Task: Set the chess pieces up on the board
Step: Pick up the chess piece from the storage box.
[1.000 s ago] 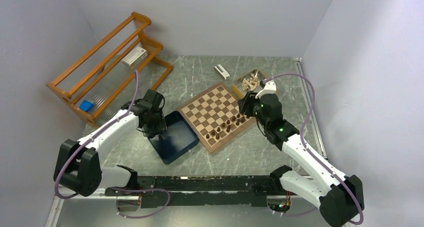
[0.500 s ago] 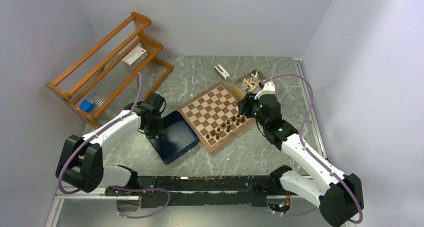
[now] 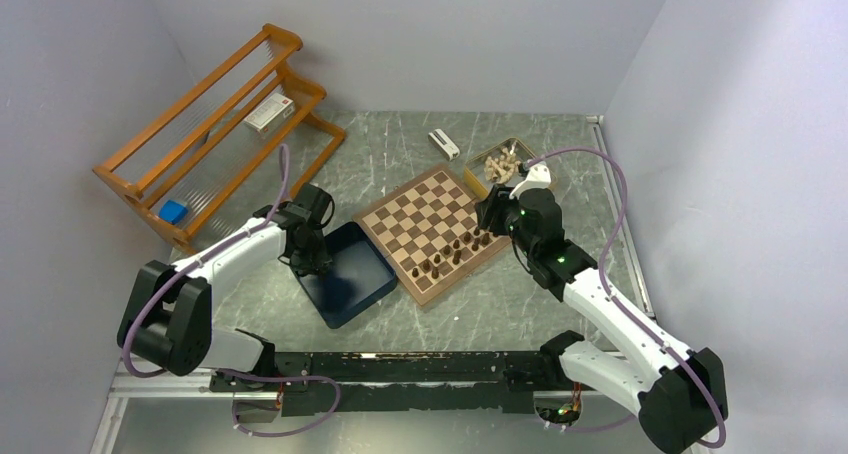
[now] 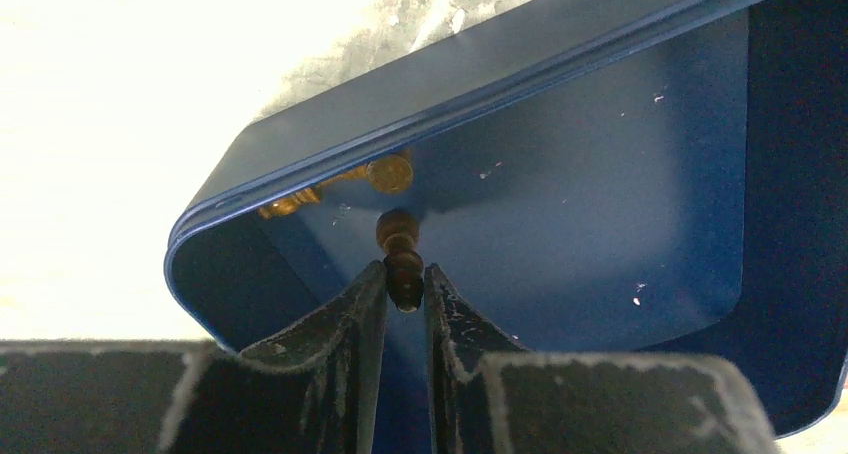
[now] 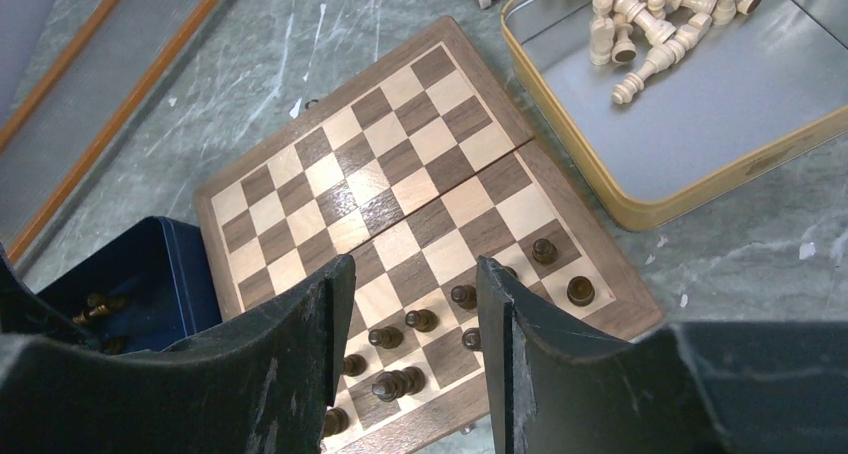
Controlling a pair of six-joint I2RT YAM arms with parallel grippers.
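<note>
The board lies mid-table, turned diagonally, with several dark brown chess pieces standing along its near-right edge; they also show in the right wrist view. My left gripper is down inside the dark blue box at its far left corner, shut on a dark chess piece. Two more dark pieces lie against the box wall. My right gripper hovers open and empty above the board's right corner.
A gold-rimmed tin with pale beige pieces sits beyond the board's right corner. A small white object lies behind the board. An orange wooden rack stands at the back left.
My left gripper has lowered slightly in the blue box. The right arm has barely moved.
</note>
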